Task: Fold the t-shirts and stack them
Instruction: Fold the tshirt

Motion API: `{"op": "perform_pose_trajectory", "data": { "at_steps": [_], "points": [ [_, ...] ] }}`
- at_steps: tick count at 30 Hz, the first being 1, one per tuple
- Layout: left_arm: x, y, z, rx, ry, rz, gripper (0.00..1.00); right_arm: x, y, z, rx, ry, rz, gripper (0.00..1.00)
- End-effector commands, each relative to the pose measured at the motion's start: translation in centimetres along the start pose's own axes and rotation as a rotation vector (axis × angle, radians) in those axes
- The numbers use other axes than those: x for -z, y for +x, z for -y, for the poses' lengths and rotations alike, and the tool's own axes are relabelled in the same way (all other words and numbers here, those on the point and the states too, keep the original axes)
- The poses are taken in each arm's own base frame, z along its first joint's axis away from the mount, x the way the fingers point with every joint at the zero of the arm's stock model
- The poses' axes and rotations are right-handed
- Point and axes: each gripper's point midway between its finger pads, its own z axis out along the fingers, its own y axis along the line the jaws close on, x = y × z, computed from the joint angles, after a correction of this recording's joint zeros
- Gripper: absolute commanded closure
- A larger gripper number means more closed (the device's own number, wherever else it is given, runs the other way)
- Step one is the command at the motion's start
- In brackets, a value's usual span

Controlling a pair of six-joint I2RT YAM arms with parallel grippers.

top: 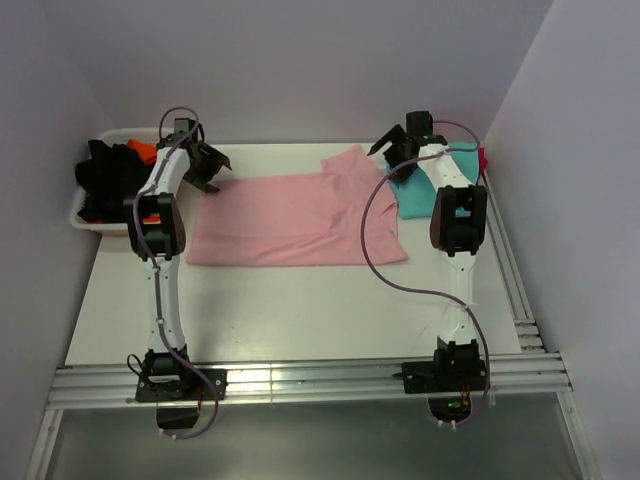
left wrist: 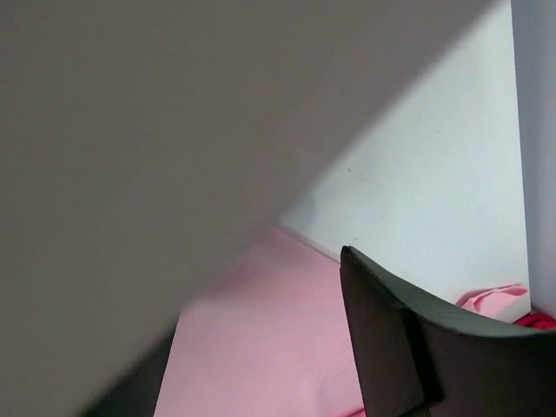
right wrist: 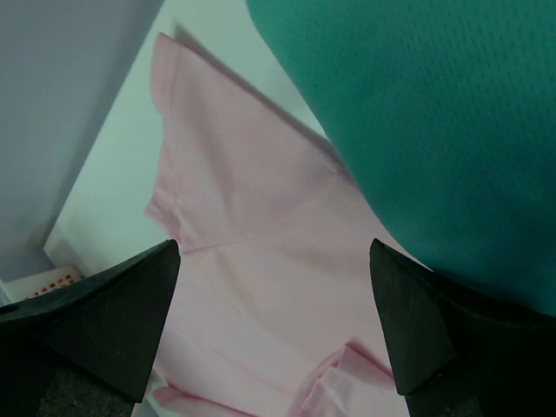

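Note:
A light pink t-shirt (top: pixel 290 215) lies spread flat in the middle of the table, with one sleeve pointing to the far right. It also shows in the left wrist view (left wrist: pixel 269 330) and the right wrist view (right wrist: pixel 252 226). A teal t-shirt (top: pixel 413 196) lies at the right and partly under the right arm; it also shows in the right wrist view (right wrist: pixel 434 113). A magenta t-shirt (top: pixel 482 158) peeks out at the far right. Black (top: pixel 105 175) and orange (top: pixel 143 150) t-shirts sit in the basket. My left gripper (top: pixel 205 168) is open over the pink shirt's left end. My right gripper (right wrist: pixel 274 287) is open and empty above its sleeve end.
A white plastic basket (top: pixel 82 215) stands at the table's left edge, close beside my left arm. Walls close in the table at the back, left and right. An aluminium rail (top: pixel 300 385) runs along the near edge.

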Motion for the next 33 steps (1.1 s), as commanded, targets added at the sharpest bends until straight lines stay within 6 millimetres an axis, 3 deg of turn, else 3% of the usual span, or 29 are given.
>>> {"op": "perform_pose_trajectory", "data": {
  "at_steps": [1, 3, 6, 13, 17, 18, 22, 23, 28, 31, 33],
  "points": [
    [-1.6, -7.7, -5.4, 0.087, -0.103, 0.159, 0.23, 3.1, -1.2, -3.2, 0.027, -0.098, 0.039, 0.04],
    [-2.4, -7.1, -6.5, 0.073, -0.146, 0.139, 0.24, 3.0, -0.4, -2.6, 0.005, -0.094, -0.011, 0.04],
    [-4.3, -4.8, -10.7, 0.086, -0.301, 0.075, 0.27, 4.0, 0.3, -2.3, -0.012, -0.105, -0.028, 0.04],
    [-4.2, -2.0, -17.3, 0.171, -0.565, 0.001, 0.36, 5.4, 2.5, -1.5, -0.037, -0.106, -0.106, 0.04],
    [-3.2, -1.6, -18.9, 0.236, -0.656, 0.000, 0.36, 6.2, 1.6, -0.7, -0.060, -0.105, -0.103, 0.04],
    [-2.9, -0.8, -19.9, 0.258, -0.702, -0.031, 0.37, 6.7, -0.2, 0.7, -0.102, -0.093, -0.082, 0.04],
    [-1.2, 0.5, -22.1, 0.367, -0.796, -0.076, 0.40, 8.0, -2.1, 2.4, -0.151, -0.090, -0.063, 0.04],
    [-1.1, 2.4, -23.5, 0.414, -0.843, -0.130, 0.42, 8.5, -2.4, 2.5, -0.161, -0.099, -0.059, 0.04],
    [-0.6, 3.1, -23.5, 0.453, -0.851, -0.147, 0.49, 10.3, -4.5, 4.1, -0.197, -0.103, -0.024, 0.04],
    [-0.6, 3.0, -23.5, 0.432, -0.849, -0.148, 0.55, 10.1, -4.9, 5.6, -0.206, -0.074, -0.018, 0.04],
    [-0.7, 2.7, -23.8, 0.424, -0.852, -0.144, 0.69, 9.9, -5.4, 6.5, -0.225, -0.066, -0.014, 0.04]
  ]
}}
